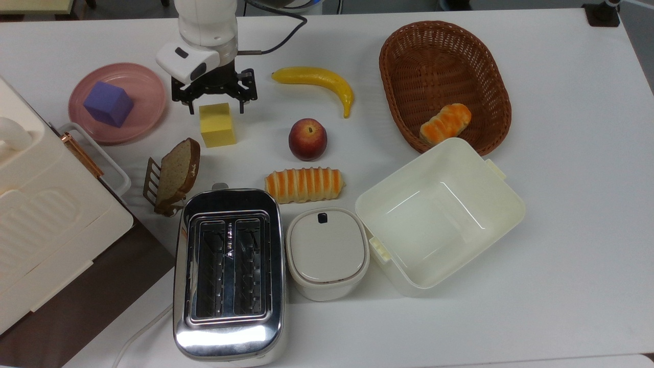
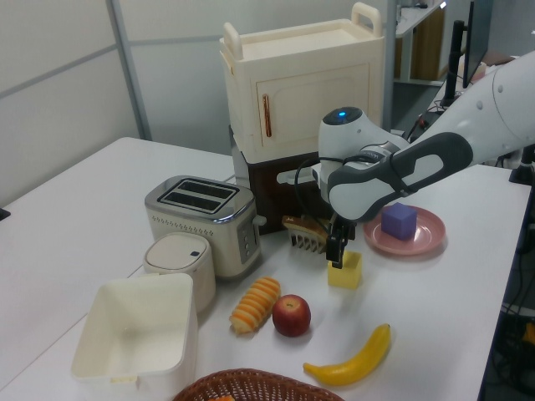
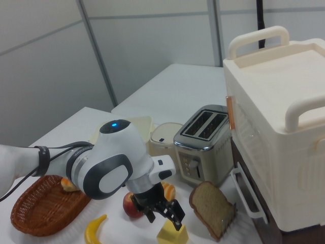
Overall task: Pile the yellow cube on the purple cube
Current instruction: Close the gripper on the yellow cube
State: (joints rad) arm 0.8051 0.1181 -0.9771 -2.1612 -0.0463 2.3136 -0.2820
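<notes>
the claw (image 1: 215,106) hangs just at the far edge of the yellow cube (image 1: 217,124) in the top view, its two fingers spread wide apart, one to each side of the cube's far corners and holding nothing. in the left view the claw (image 2: 336,256) sits low against the cube (image 2: 346,271), fingertips about level with its upper half; in the right view the claw (image 3: 163,212) is just above and beside the cube (image 3: 172,234). whether a finger already touches the foam i cannot tell.

the yellow cube stands flat on the white desk (image 1: 562,153), not yet lifted. to the top view's left of it, a little apart, the purple cube (image 1: 108,104) rests on a pink plate (image 1: 144,82). a slice of bread in a small rack (image 1: 173,175) lies near the yellow cube on the toaster's side, and a banana (image 1: 317,81) and an apple (image 1: 307,138) lie to the top view's right.

the step in hand looks like the approach for the grasp: lining the open fingers over the yellow cube. the next move, as i judge it, calls for shifting the claw toward the cube's middle, lowering so the fingers straddle two opposite faces, and closing squarely. after that comes a lift high enough to pass over the plate's rim and the purple cube's top, then a level placement, since that cube sits turned at an angle on the plate.
</notes>
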